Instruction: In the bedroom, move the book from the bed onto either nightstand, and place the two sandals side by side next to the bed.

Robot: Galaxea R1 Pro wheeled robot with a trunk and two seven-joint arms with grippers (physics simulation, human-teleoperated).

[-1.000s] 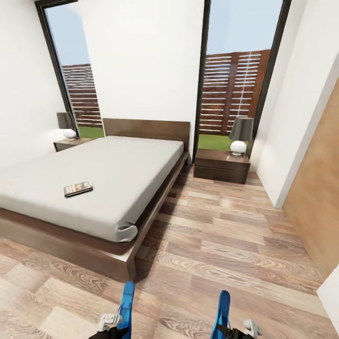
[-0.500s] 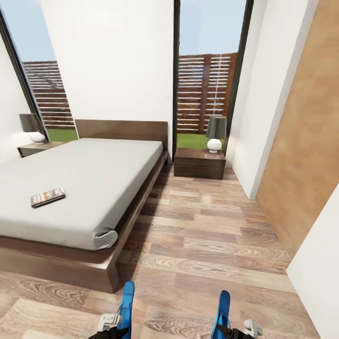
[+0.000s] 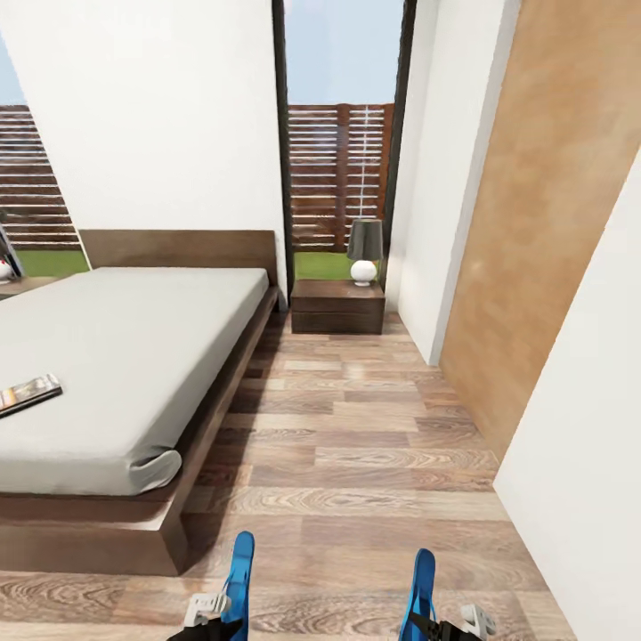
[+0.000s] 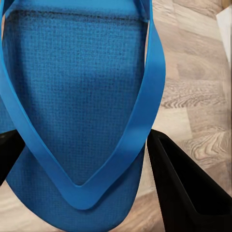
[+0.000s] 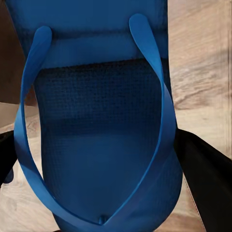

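A bright blue sandal [image 3: 239, 577] rises from my left gripper [image 3: 214, 616] at the bottom of the head view, and a second sandal [image 3: 421, 583] from my right gripper [image 3: 443, 626]. In the left wrist view the black fingers [image 4: 186, 186] press both sides of the sandal's sole [image 4: 72, 72]. The right wrist view shows the same grip on the other sandal [image 5: 96, 92]. The book [image 3: 27, 393] lies on the grey mattress of the bed [image 3: 133, 356] at the picture's left edge. A dark-brown nightstand [image 3: 338, 307] stands past the bed's head, against the window.
A lamp [image 3: 363, 254] sits on the nightstand. Wood-plank floor [image 3: 356, 445] runs between the bed's side and a white wall [image 3: 579, 445] with a brown wood panel [image 3: 534, 223] on the right. Tall windows show a slatted fence outside.
The whole head view has swung to the right, so bed, book and nightstand sit further left in the picture. Both grippers still hold their sandals in the same place.
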